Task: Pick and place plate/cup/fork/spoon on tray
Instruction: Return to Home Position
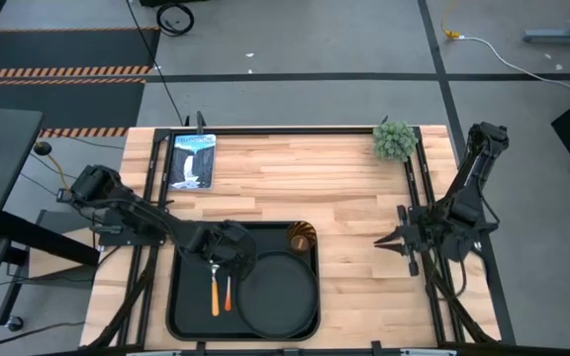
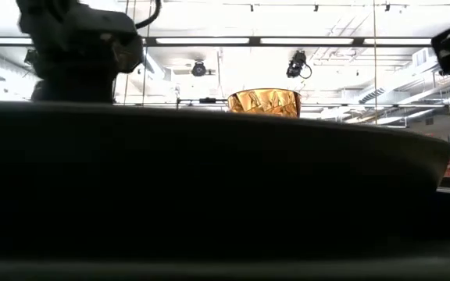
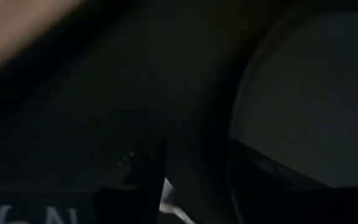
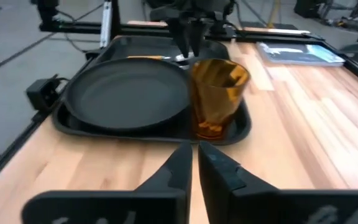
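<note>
Overhead views are evenly lit; the left wrist view is dark and blurred; ceiling lights backlight the cup (image 2: pixel 264 102).

plate (image 1: pixel 278 282), cup (image 1: pixel 301 238), fork (image 1: pixel 229 291), spoon (image 1: pixel 214 292) on tray (image 1: pixel 181 311)

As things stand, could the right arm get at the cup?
Probably yes. The cup stands upright at the tray's corner nearest the right gripper, with only bare table between them; the left gripper is over the cutlery.

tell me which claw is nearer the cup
Left. The left claw is over the tray by the fork and spoon, just beside the cup. The right claw waits off the tray, farther across bare table.
</note>
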{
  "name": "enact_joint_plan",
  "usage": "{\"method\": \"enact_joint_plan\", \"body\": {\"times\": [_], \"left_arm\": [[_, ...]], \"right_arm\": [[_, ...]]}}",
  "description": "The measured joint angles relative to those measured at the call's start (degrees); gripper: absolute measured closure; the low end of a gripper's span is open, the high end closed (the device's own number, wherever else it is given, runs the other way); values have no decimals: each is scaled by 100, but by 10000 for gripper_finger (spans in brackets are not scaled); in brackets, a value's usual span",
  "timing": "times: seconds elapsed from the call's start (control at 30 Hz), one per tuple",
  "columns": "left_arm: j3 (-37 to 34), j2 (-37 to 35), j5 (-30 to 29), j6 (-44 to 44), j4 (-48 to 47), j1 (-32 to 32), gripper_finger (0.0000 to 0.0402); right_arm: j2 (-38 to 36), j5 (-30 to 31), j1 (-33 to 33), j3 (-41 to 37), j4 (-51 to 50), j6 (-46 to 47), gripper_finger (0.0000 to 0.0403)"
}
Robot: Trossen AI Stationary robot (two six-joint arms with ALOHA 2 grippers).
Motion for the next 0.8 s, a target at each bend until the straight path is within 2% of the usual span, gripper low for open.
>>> {"method": "enact_joint_plan", "body": {"times": [0.07, 0.13, 0.27, 0.43, 0.5, 0.63, 0.8], "left_arm": [[0, -20, -239, 364, -18, 95, 230], [0, -20, -240, 785, -41, 213, 230], [0, -20, -370, 2065, 161, 475, 230], [0, -20, -1040, 3855, 1274, 787, 230], [0, -20, -1020, 4411, 1883, 869, 230], [-4, -240, -572, 5264, 2686, 926, 230], [0, -880, -480, 5708, 2557, 822, 230]], "right_arm": [[-250, -18, -156, -233, 182, -129, 376], [-464, -129, -325, -426, 329, -203, 386], [-798, -277, -700, -744, 573, -224, 398], [-1016, -306, -1302, -995, 684, -134, 395], [-1066, -429, -1578, -1056, 689, -164, 395], [-1156, -780, -2147, -1237, 875, -272, 397], [-1256, -1052, -2854, -1575, 1354, -302, 398]]}}
